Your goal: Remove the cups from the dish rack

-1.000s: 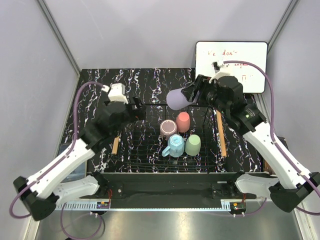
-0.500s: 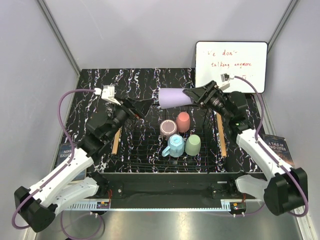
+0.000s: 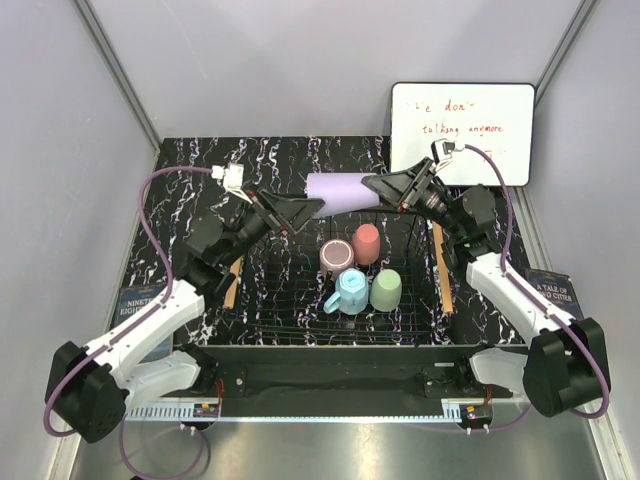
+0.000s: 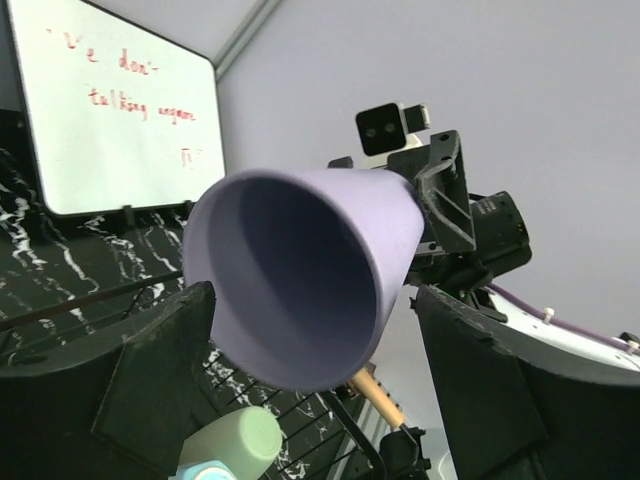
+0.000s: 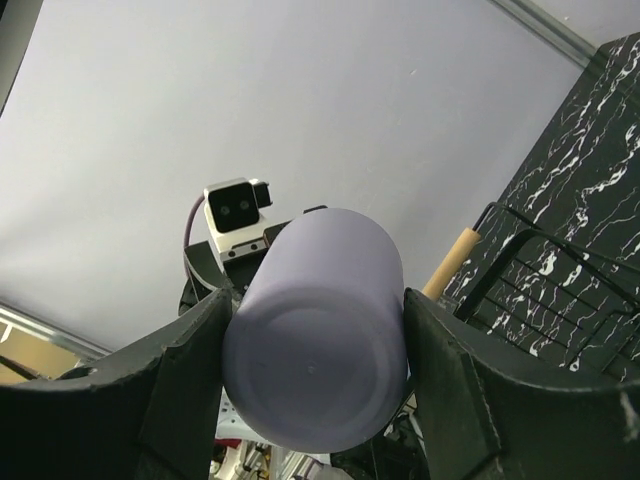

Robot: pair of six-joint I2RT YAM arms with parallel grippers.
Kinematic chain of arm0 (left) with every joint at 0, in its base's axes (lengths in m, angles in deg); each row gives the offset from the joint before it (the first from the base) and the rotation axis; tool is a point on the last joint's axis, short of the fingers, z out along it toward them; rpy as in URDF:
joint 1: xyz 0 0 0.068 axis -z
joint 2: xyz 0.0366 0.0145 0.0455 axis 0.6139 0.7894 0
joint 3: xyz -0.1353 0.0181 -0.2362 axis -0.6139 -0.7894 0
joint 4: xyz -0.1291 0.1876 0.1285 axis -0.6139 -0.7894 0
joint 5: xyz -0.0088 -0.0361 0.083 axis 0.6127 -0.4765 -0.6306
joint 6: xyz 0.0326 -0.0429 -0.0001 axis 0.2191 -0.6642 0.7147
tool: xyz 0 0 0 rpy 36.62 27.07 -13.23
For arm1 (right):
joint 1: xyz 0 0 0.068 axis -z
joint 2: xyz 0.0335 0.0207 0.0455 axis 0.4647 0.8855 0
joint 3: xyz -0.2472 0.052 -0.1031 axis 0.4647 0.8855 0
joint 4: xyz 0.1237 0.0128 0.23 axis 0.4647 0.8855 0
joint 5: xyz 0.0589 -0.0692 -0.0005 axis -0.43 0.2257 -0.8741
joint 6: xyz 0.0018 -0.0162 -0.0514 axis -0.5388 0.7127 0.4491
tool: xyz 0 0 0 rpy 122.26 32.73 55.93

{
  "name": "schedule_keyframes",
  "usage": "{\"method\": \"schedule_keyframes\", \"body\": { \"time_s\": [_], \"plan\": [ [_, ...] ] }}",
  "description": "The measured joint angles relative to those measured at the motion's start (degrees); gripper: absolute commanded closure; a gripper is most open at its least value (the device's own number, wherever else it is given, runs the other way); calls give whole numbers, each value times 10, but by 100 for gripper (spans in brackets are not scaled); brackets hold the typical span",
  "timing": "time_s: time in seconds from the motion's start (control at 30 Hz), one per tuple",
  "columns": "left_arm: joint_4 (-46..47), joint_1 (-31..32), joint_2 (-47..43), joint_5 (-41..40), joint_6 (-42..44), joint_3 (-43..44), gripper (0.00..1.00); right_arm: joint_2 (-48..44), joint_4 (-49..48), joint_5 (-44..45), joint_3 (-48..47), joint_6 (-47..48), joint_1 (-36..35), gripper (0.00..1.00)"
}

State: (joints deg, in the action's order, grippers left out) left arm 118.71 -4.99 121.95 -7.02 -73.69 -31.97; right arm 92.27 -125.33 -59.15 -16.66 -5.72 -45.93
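The right gripper's [image 3: 385, 187] fingers [image 5: 180, 390] clamp the lavender cup [image 3: 340, 192] by its base end, holding it sideways in the air over the rack's [image 3: 280, 300] far edge. The left gripper [image 3: 303, 208] is released, its fingers [image 4: 160, 380] flanking the cup's mouth without touching.

If the right gripper lets go before the left has closed, the cup would likely drop onto the mug [image 3: 351, 290].

Since a second ago, the cup has swung level and leftward, and the left gripper has reached in to meet it.

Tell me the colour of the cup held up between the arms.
Lavender; the cup shows best in the left wrist view.
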Motion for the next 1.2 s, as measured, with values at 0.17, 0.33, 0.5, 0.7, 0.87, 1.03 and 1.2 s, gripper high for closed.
{"method": "schedule_keyframes", "body": {
  "time_s": [0.17, 0.33, 0.5, 0.7, 0.87, 1.03, 1.2],
  "plan": [
    [35, 1, 29, 27, -23, 7, 37, 7, -1, -17, 0, 0, -5, 100],
    [56, 8, 47, 49, -35, 11, 68, 31, 0, -20, 0, 2, -28, 100],
    [75, 13, 55, 81, -59, 18, 100, 46, -3, -19, 0, -4, -39, 94],
    [21, 14, 50, 85, -46, 42, 100, 41, 18, -16, -7, 6, -39, 10],
    [-134, 16, 39, 57, 30, 111, 100, -18, 164, 16, -28, 103, -45, 0],
    [-293, -18, 30, -8, 106, 179, 100, -98, 381, 161, -100, 229, -48, 0],
    [-472, -74, 87, -94, 163, 309, 100, -129, 538, 307, -166, 311, -48, 0]
  ]
}}
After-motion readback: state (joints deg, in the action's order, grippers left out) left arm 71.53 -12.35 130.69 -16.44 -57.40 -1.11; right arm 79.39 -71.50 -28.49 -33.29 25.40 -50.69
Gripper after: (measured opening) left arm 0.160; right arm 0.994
